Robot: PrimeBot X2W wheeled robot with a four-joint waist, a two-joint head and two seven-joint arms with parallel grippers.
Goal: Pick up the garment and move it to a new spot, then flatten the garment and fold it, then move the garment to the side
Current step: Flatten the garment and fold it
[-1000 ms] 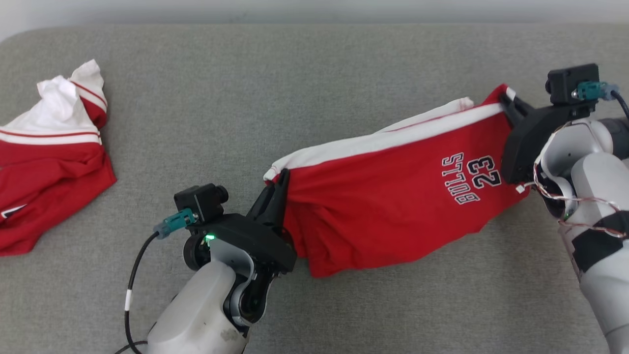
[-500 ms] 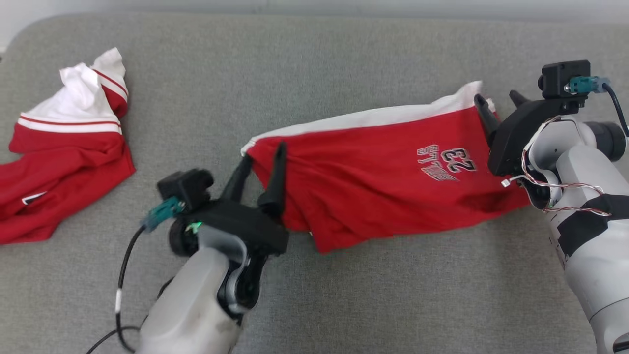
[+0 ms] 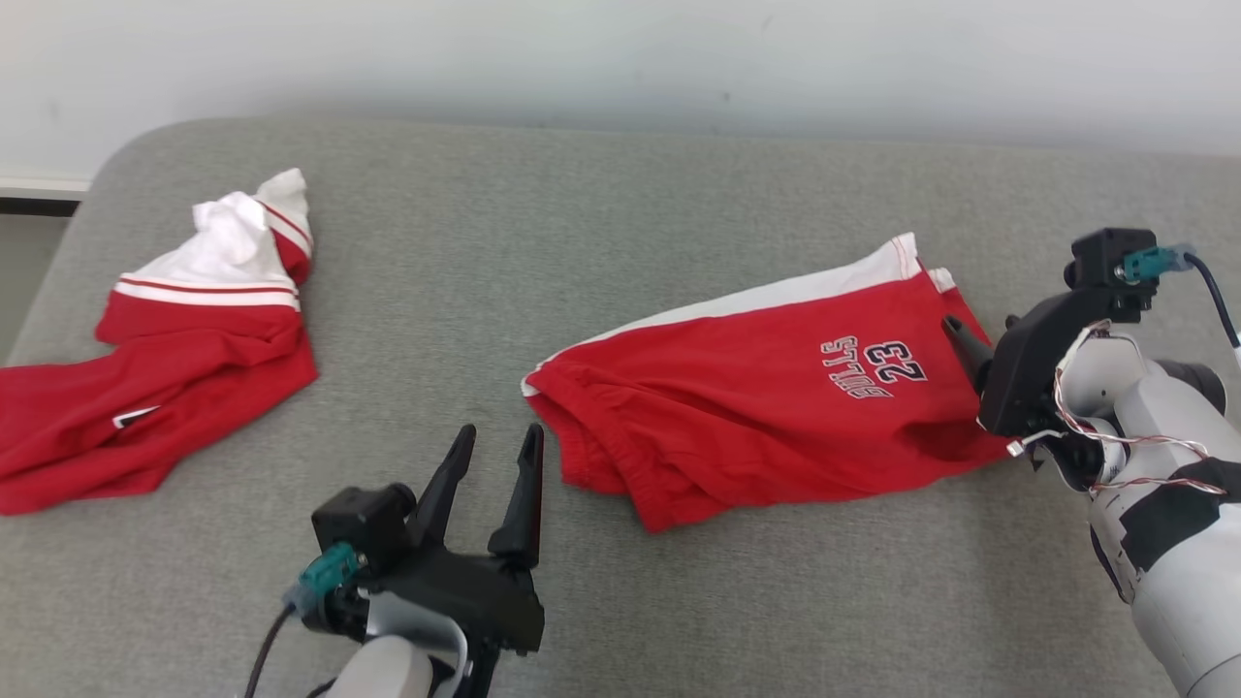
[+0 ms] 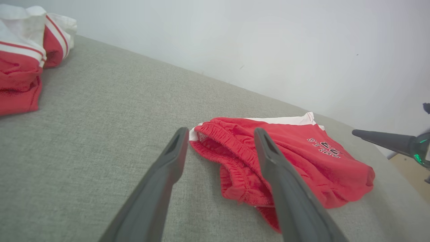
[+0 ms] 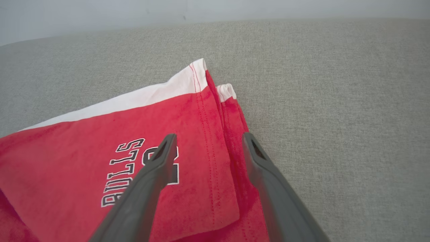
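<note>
shorts [image 3: 756,417] released, now lying rumpled | red, white side stripe, BULLS 23

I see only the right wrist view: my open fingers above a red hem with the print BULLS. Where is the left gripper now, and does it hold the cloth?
Observer: The left gripper is open and holds nothing. It stands close beside the left end of the red shorts.
Operator: How does that end look?
Observer: In the left wrist view the elastic waistband is bunched and folded over itself, not flat.
Operator: Is anything else lying there?
Observer: Yes. A second garment, red and white, lies crumpled at the far left of the grey cushion.
</note>
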